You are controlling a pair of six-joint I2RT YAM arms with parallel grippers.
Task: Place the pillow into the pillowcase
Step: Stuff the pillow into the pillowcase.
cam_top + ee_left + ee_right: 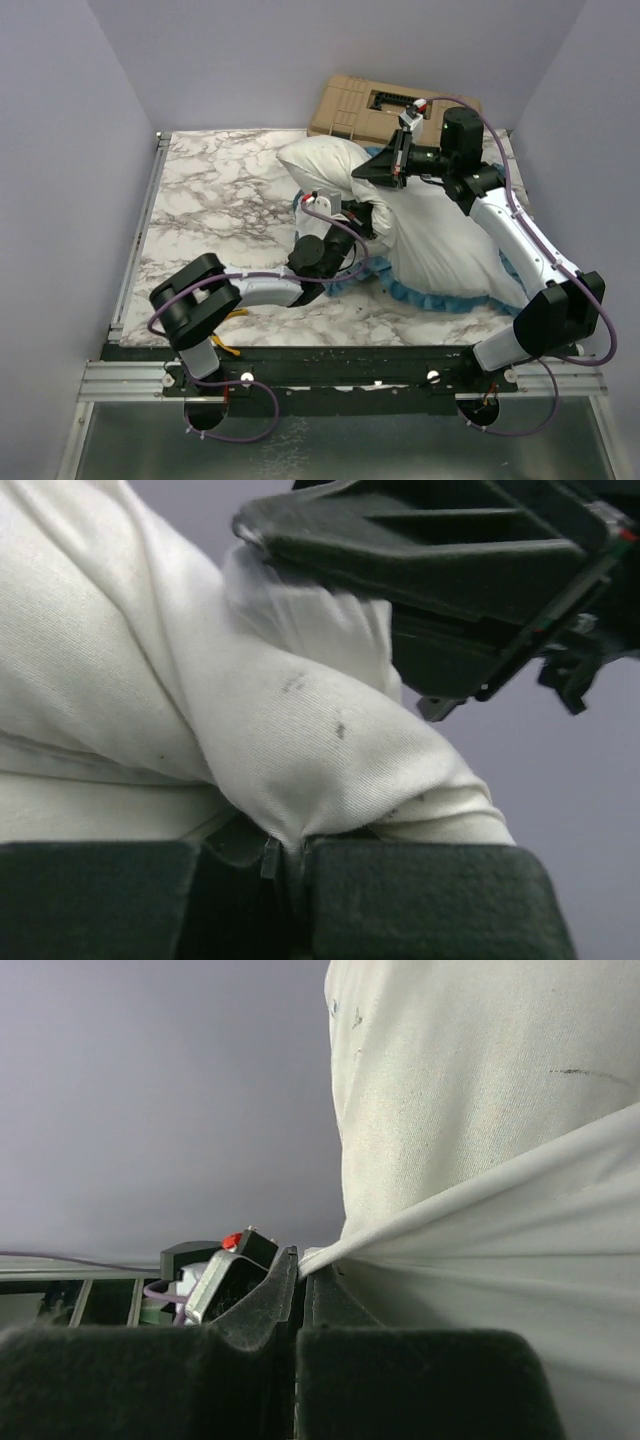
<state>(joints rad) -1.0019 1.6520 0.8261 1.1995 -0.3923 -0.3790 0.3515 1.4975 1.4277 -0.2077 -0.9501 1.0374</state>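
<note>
The plump white pillow (318,163) bulges left out of the pillowcase (450,250), which lies white side out with its blue frill (440,300) along the near edge. My left gripper (366,216) sits at the pillow's near side. In the left wrist view it (285,848) is shut on a pinch of speckled white pillow fabric (300,740). My right gripper (376,168) hangs above the middle, shut on a thin taut white edge of the pillowcase (480,1210), with the speckled pillow (450,1080) behind that edge. The houndstooth side is hidden.
A tan hard case (360,105) lies at the back edge of the marble table (210,200), behind the right arm. Grey walls close in the left, back and right. The right gripper's fingers (400,530) hang close over the left one.
</note>
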